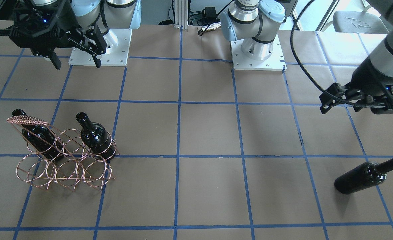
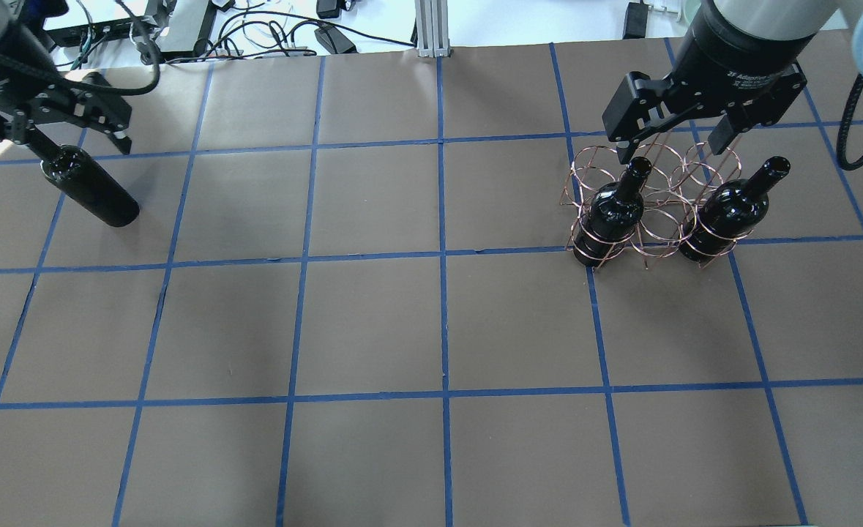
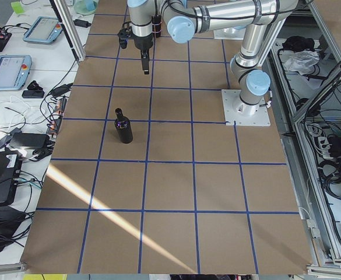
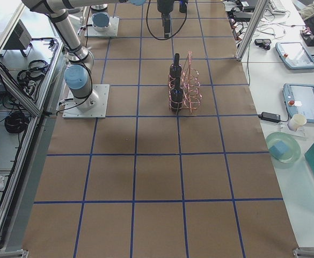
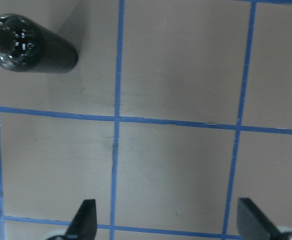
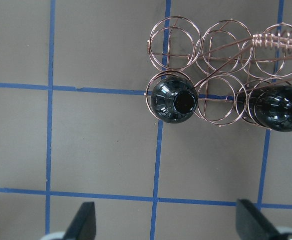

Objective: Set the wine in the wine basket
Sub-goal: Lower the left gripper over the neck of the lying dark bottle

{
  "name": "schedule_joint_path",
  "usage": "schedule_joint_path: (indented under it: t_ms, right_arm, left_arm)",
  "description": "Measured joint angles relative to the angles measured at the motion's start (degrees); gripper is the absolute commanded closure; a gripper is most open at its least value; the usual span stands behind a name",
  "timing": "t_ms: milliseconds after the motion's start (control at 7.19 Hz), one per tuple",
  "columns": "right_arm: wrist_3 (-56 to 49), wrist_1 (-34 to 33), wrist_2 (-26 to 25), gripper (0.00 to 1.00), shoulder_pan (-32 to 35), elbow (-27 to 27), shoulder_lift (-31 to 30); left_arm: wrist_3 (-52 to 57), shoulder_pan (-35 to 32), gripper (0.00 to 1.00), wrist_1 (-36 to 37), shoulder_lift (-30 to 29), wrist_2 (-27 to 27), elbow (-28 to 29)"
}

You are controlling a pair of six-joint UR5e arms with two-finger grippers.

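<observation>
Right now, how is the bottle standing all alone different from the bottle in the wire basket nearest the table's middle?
The lone bottle stands straight on the table; the basket bottle stands inside a ring of the wine basket. The lone bottle is near the left tool; the basket bottle is near the right tool. Both are upright, glossy, near-black and unlabelled, and neither is held.

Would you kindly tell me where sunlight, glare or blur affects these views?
Exterior left: a bright diagonal sun streak crosses the table. Front-facing: the table's top-right corner is washed out by daylight. Right wrist: the racked bottle shows small glossy highlights. Left wrist: the lone bottle looks slightly soft.
</observation>
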Motion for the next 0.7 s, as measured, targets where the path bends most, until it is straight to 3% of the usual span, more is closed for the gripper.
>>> schedule_joint_path:
  t_ms: [417, 695]
  right_arm:
    - [0.4, 0.2, -0.2, 0.00, 0.0, 0.2, 0.1]
    - [0.7, 0.3, 0.0, 0.00, 0.0, 0.3, 0.0]
  left_arm:
    - [16.4, 9.1, 0.00, 4.9, -4.6, 1.2, 1.2]
    - [20.2, 11.2, 0.00, 7.8, -8.6, 0.2, 4.3]
